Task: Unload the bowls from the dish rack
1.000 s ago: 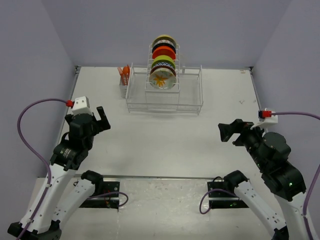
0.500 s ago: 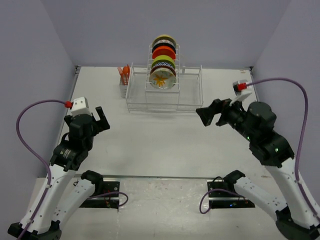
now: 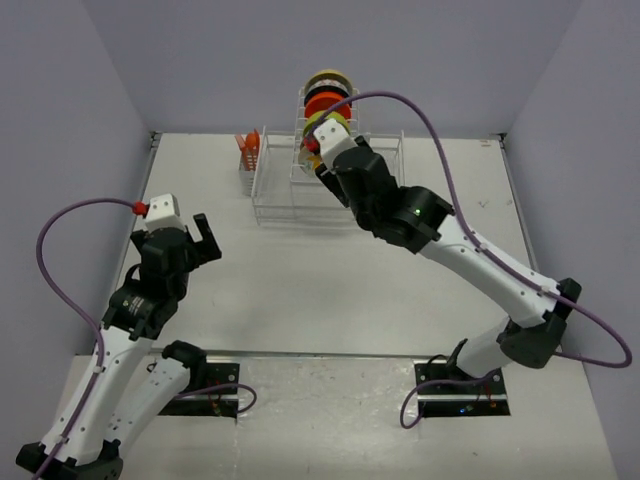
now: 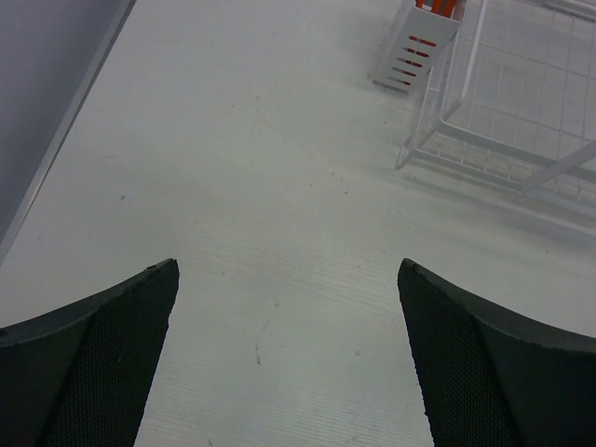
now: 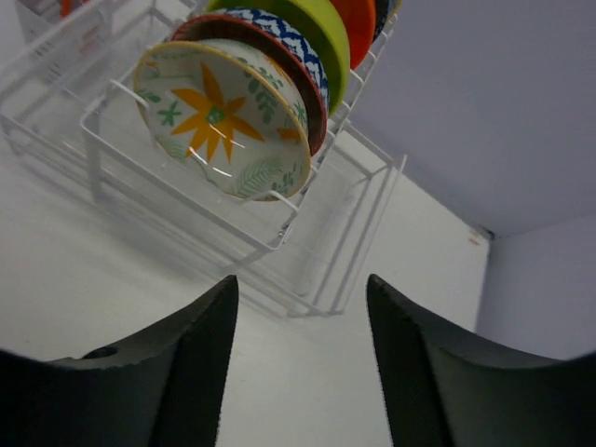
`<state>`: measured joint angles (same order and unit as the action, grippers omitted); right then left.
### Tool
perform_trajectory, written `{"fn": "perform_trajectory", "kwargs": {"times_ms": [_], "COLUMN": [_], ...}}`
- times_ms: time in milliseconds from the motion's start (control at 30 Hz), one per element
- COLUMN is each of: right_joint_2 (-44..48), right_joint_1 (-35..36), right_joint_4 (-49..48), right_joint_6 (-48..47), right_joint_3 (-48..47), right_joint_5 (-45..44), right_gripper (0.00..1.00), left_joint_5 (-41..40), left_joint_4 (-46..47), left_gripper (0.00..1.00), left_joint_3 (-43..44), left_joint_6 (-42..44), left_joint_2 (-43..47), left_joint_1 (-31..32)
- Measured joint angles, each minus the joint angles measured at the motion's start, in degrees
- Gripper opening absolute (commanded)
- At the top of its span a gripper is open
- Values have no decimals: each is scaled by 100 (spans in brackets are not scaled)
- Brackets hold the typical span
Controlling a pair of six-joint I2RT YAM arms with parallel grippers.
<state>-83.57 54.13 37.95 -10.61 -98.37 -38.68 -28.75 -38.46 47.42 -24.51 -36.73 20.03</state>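
The white wire dish rack (image 3: pixel 275 195) stands at the back centre of the table. Several bowls stand on edge in a row in it. In the right wrist view the orange-leaf bowl (image 5: pixel 223 121) is at the front, with a patterned bowl (image 5: pixel 303 56), the lime green bowl (image 5: pixel 321 28) and the orange bowl (image 5: pixel 358 23) behind it. My right gripper (image 5: pixel 300 279) is open and empty, just in front of and below the orange-leaf bowl, not touching it. In the top view my right arm (image 3: pixel 420 215) partly hides that bowl. My left gripper (image 3: pixel 205 240) is open and empty at the left (image 4: pixel 287 267).
A slotted utensil cup (image 3: pixel 247 165) with orange utensils hangs on the rack's left end and also shows in the left wrist view (image 4: pixel 416 51). The rack's corner (image 4: pixel 503 121) lies ahead of the left gripper. Grey walls close in the table on three sides.
My right arm has swung from the right side of the table forward and left to the front of the rack. The left arm has hardly moved. The bowls have not moved.
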Motion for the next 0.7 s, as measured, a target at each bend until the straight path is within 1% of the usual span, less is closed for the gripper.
{"fn": "perform_trajectory", "kwargs": {"times_ms": [100,233,467,700], "right_joint_2": [-557,-992,-1401,-1805], "right_joint_1": [13,13,-33,-184], "right_joint_4": [-179,-240,-404,-538], "right_joint_6": [-575,-1036,-1467,-1777], "right_joint_3": [-4,-164,-916,-1167], "right_joint_5": [-330,-428,-498,-603], "right_gripper": [50,52,52,51], "left_joint_5": [59,278,417,487], "left_joint_4": [15,101,133,151], "left_gripper": [100,100,100,100], "left_joint_3": [-22,-46,-46,-48], "left_joint_6": [7,20,24,28], "left_joint_2": [-28,-72,-219,-208], "left_joint_1": [0,0,2,17]}}
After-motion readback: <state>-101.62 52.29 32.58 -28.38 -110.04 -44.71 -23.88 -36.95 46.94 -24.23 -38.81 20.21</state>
